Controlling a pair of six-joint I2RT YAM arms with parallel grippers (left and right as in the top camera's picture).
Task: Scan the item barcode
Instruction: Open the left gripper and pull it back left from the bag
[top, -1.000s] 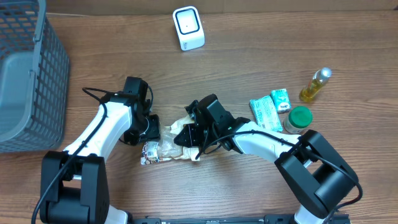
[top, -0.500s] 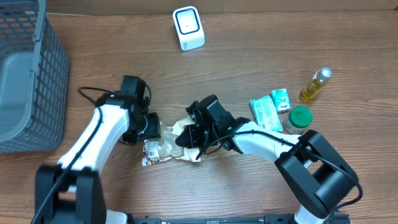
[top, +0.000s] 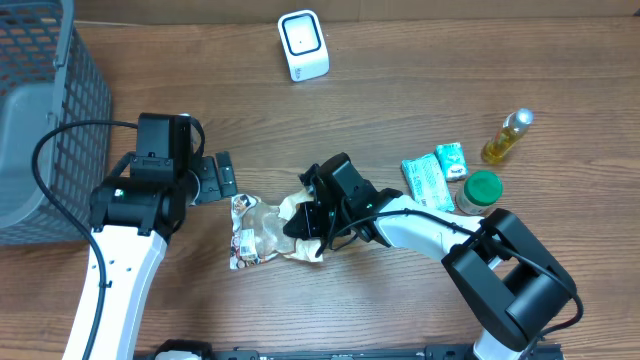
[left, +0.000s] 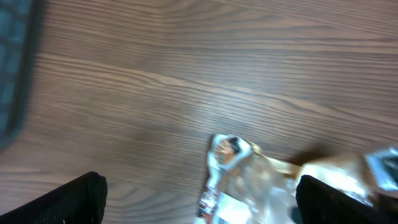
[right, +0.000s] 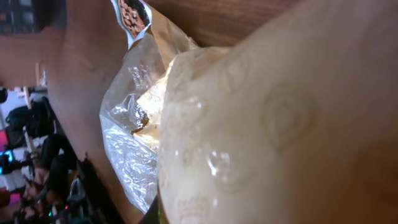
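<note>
Drawn back toward the left of the overhead view, the left gripper (top: 220, 178) is spread wide and empty. The snack bag (top: 256, 232) is held at centre by the right gripper (top: 305, 222) (clamped tight). The scanner (top: 302, 45), top centre, is not yet reached.

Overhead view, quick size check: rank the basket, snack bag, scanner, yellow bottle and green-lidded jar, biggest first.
1. basket, largest even though the frame edge cuts it off
2. snack bag
3. scanner
4. yellow bottle and green-lidded jar: too alike to rank
</note>
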